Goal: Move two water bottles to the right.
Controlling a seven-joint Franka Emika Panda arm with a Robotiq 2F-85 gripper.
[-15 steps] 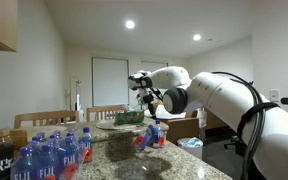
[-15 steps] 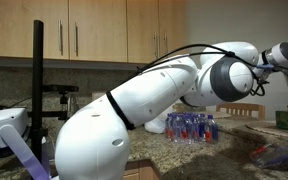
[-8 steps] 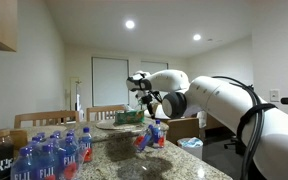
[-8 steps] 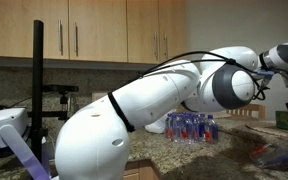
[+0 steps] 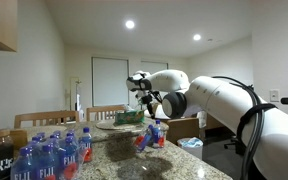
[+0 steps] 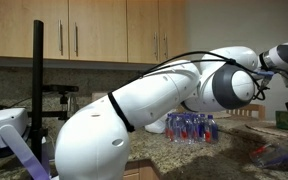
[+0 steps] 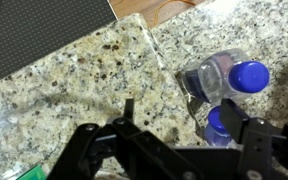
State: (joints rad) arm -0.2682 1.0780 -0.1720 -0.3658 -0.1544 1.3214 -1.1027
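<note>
Two small clear water bottles with blue caps lie close together on the granite counter (image 7: 74, 90). In the wrist view one cap (image 7: 249, 76) is at the right and the other cap (image 7: 216, 122) sits lower, just inside the right finger (image 7: 252, 135). My gripper (image 7: 181, 108) is open, its jaws wide apart above the counter and holding nothing. In an exterior view the gripper (image 5: 147, 104) hangs just above the red-banded bottles (image 5: 156, 134) at the counter's far end.
Several FIJI bottles (image 5: 44, 155) crowd the near left of the counter beside a dark container (image 5: 1, 152). A round mat with a green box (image 5: 124, 120) sits behind the water bottles, with chairs (image 5: 106, 111) beyond. A pack of bottles (image 6: 189, 127) stands under the arm. The counter edge (image 7: 114, 22) runs close by.
The jaws have gone from partly open to wide apart. The arm has shifted only slightly.
</note>
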